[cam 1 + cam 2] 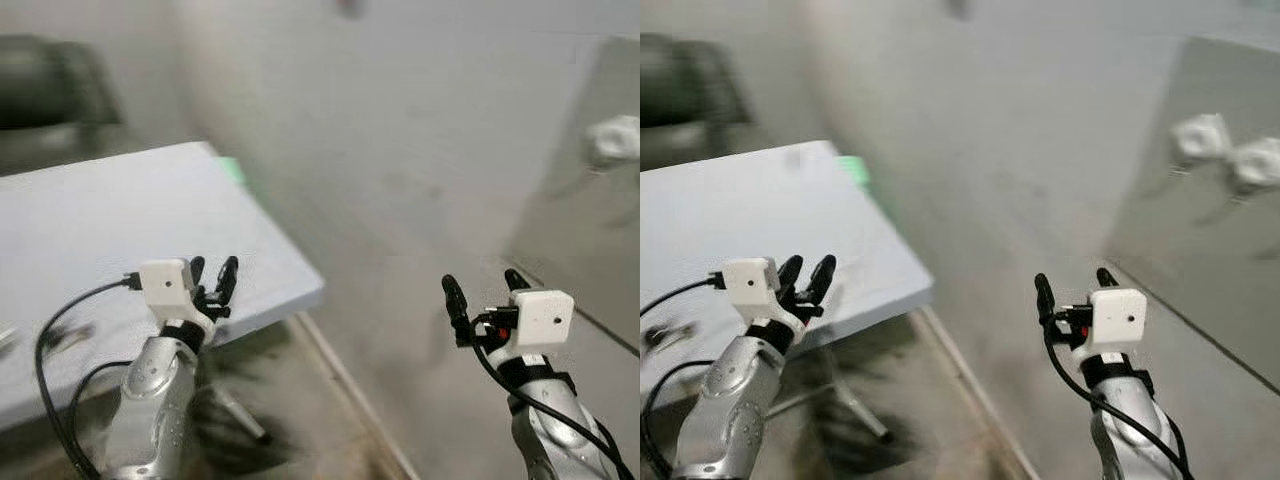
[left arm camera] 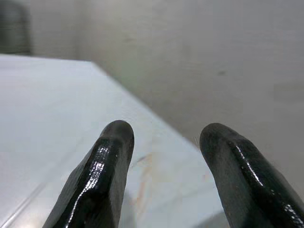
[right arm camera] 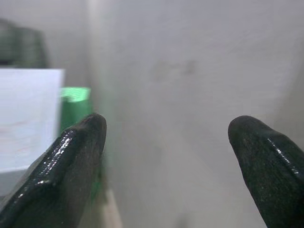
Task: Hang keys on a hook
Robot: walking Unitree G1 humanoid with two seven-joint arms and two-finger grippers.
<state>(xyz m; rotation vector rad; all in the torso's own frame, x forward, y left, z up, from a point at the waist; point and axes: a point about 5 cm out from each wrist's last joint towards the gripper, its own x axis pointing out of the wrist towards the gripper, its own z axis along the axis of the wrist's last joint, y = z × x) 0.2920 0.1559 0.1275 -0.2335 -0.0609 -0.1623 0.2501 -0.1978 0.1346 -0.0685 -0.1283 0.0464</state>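
Evidently still searching: left end effector parted and empty above the surface's near edge, right end effector spread, empty, facing the wall. Keys unlocated; best scanned slowly, blur allowing no fix.

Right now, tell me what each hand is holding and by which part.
Nothing is held. The left hand hovers open over the table edge, and the right hand is open facing the wall, with nothing between the fingers of either.
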